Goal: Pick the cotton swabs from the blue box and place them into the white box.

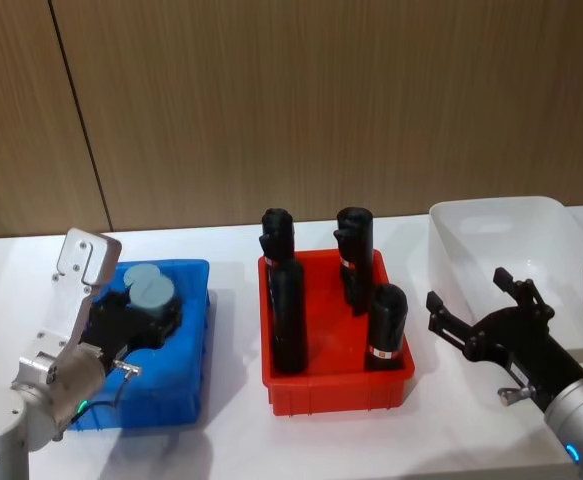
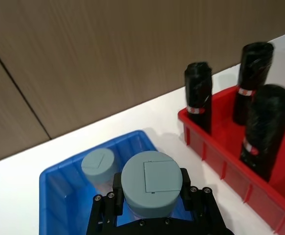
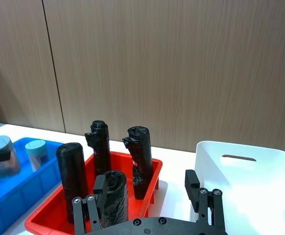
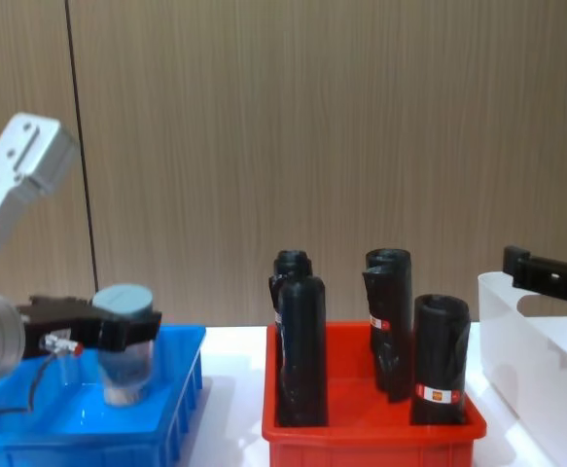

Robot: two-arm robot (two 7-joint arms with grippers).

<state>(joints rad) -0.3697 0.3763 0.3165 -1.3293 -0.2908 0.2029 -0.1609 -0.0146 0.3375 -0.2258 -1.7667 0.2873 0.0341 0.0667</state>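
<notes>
Pick step: left gripper (image 1: pixel 149 310) pinches one clear, pale-blue-lidded cotton swab jar (image 2: pixel 151 182) inside the shallow blue plastic bin (image 1: pixel 183 392); next, probably lift and carry it to the translucent white bin (image 1: pixel 461 240) beside the spread right gripper (image 1: pixel 471 295).

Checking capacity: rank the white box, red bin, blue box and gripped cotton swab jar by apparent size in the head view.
1. white box, though cropped.
2. red bin and blue box look alike; blue partly hidden.
3. cotton swab jar in the left end effector.
</notes>
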